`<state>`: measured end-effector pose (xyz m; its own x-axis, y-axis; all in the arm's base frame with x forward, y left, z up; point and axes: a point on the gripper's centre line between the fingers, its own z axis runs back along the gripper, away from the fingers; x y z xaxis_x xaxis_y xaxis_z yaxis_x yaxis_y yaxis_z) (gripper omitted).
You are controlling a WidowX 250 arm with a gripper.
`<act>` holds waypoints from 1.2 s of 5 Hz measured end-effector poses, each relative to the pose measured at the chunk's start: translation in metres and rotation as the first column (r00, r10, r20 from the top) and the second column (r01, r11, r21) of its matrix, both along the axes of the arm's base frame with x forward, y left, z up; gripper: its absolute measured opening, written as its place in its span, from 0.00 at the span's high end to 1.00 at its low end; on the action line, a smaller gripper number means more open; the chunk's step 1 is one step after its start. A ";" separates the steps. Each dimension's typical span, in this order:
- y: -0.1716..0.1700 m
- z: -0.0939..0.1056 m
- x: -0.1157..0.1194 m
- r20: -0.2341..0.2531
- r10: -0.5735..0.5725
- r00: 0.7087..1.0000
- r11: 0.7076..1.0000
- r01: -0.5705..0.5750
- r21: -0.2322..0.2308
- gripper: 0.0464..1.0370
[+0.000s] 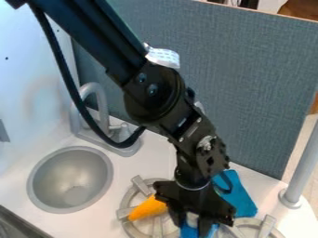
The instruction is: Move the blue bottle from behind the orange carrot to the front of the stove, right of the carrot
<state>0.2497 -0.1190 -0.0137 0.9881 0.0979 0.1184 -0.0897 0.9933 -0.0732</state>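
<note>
Right beside the burner [142, 186] under the orange cone [149, 208], the blue piece [188, 231] lies at the gripper [191, 227], though whether that is clamped on it I can't tell; it looks like a firm bottle, best gripped around its body.

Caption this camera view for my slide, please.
Black gripper low over two stove burners, near an orange object and a blue cloth, round grey sink alongside.
</note>
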 end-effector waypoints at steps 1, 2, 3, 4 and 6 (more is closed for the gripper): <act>0.008 -0.002 -0.013 -0.023 -0.013 1.000 1.000 0.013 0.019 0.54; 0.020 0.006 -0.019 -0.045 -0.013 0.999 1.000 0.013 0.015 0.54; 0.031 0.003 -0.022 -0.054 0.002 0.999 1.000 -0.001 0.011 0.54; 0.032 0.002 -0.023 -0.049 -0.009 0.999 1.000 0.010 0.014 0.54; 0.036 0.001 -0.027 -0.083 -0.015 0.996 1.000 0.014 -0.013 0.54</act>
<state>0.2227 -0.0830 -0.0129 0.9958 0.0843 0.0347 -0.0814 0.9936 -0.0784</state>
